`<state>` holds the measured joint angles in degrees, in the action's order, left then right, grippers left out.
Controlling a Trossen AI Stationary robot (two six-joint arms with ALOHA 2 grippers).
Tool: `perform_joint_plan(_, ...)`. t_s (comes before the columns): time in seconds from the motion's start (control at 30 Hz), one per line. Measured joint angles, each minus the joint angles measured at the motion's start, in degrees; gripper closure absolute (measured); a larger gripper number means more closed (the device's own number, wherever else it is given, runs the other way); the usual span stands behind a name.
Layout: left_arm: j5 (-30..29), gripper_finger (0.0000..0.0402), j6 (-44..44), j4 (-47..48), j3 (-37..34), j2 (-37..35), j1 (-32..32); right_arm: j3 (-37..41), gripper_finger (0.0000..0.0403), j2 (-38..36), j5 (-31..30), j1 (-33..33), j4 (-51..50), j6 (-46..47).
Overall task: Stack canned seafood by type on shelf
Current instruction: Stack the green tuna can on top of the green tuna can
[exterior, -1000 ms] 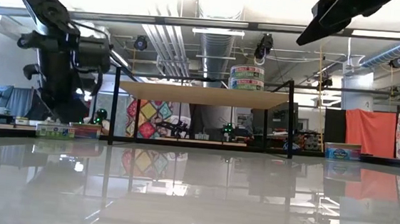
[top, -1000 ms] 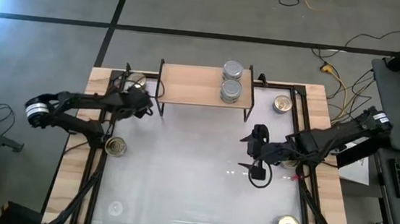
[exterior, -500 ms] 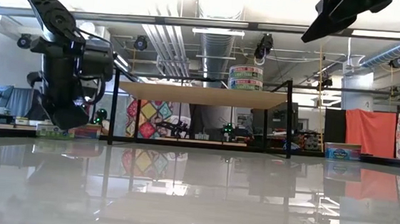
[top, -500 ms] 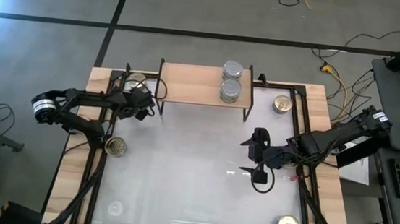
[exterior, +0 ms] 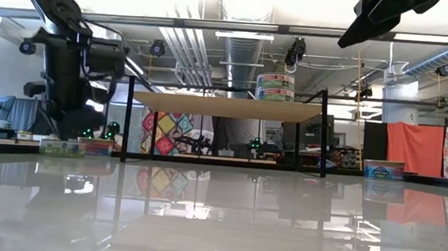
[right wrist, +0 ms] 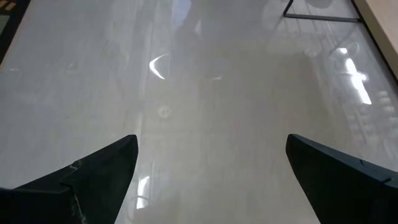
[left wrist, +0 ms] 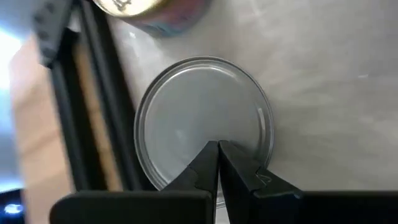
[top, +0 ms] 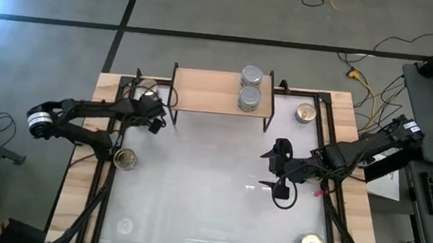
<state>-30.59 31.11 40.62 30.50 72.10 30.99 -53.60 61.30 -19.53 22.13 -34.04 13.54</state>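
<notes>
The shelf (top: 211, 91) stands at the table's far edge with 2 silver-lidded tins (top: 251, 88) on its right end. The left gripper (top: 154, 117), fingers pressed together and holding nothing, hangs over a silver-lidded tin (left wrist: 205, 121) near the shelf's left legs. The right gripper (top: 278, 172) waits mid-table, fingers spread wide. The tin looks rigid, light and slick; gripping across its side wall seems safest.
</notes>
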Motion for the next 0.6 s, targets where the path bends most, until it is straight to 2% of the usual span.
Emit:
perform_joint_plan(0.13,5.11,0.0401,3.71,1.37,0.06,-1.7,-2.39,0.0,0.0003,0.0,0.0,0.0,-0.04,0.0)
perform_joint_plan(0.3,11.04,0.0401,9.73,5.44,0.15,-3.87,-8.54,-0.02,0.0003,-0.02,0.0,0.0,-0.04,0.0)
perform_joint_plan(0.47,15.49,0.0401,15.73,5.31,-0.06,-5.85,-20.61,-0.07,0.0003,-0.02,0.0,0.0,0.0,0.0)
perform_joint_plan(0.6,18.58,0.0401,19.42,-4.0,-0.35,-5.8,-32.23,-0.09,0.0003,-0.02,0.0,-0.02,0.1,-0.07)
